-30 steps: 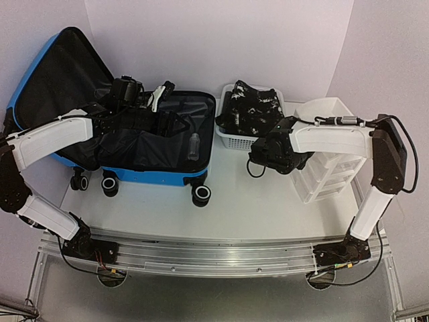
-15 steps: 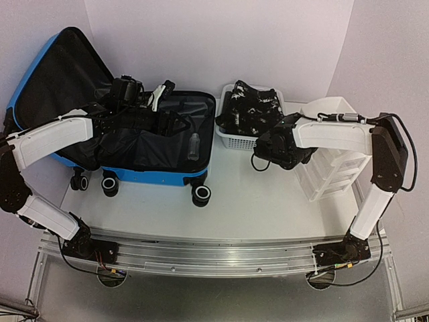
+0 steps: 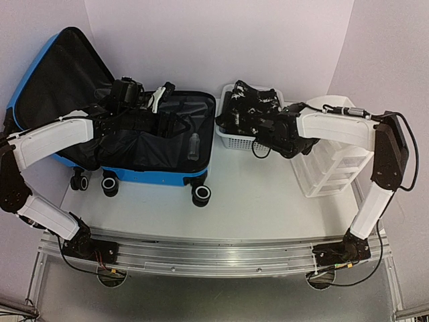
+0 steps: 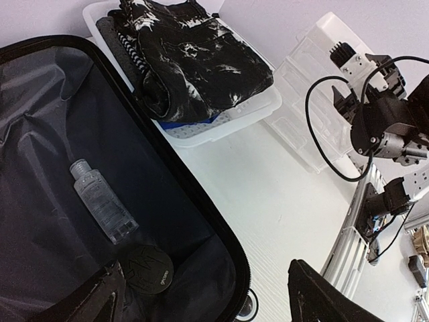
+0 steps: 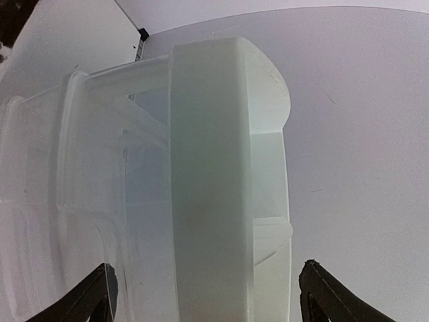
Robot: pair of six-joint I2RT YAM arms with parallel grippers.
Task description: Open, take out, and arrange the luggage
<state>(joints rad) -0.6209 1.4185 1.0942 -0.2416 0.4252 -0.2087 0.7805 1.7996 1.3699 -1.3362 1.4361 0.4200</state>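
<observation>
Broadly, the white table (image 3: pixel 255 201) carries everything. The luggage (image 3: pixel 161 176) fills its left half, unzipped and spread open. Its wheeled end faces the near edge and its top end points to the back wall, so its length runs front to back. The base lies flat with its black lining upward. The lid (image 3: pixel 53 74) rises from the hinge on the base's left side and leans away to the left, showing its bright blue edge. Black-and-white wheels (image 3: pixel 201 194) stand along the near end.

On the right stands the white drawer organizer (image 3: pixel 328 168), with the right arm reaching across it toward the middle. Between the organizer and the luggage sits a white perforated basket (image 3: pixel 231 139), just beside the suitcase's right wall, piled with folded black-and-white clothes (image 3: pixel 251 107).

The left gripper (image 4: pixel 201 272) hangs over the open base with its fingers spread wide and nothing between them. The right gripper (image 5: pixel 208 282) is beside the basket's right end. Its fingers are likewise parted, and its wrist view is filled by the organizer's pale plastic, which neither finger visibly touches.

Inside the base, near its right wall, lies a small clear bottle (image 4: pixel 100 201) on its side. A flat black disc (image 4: pixel 149 267) rests just nearer the camera in the left wrist view.
</observation>
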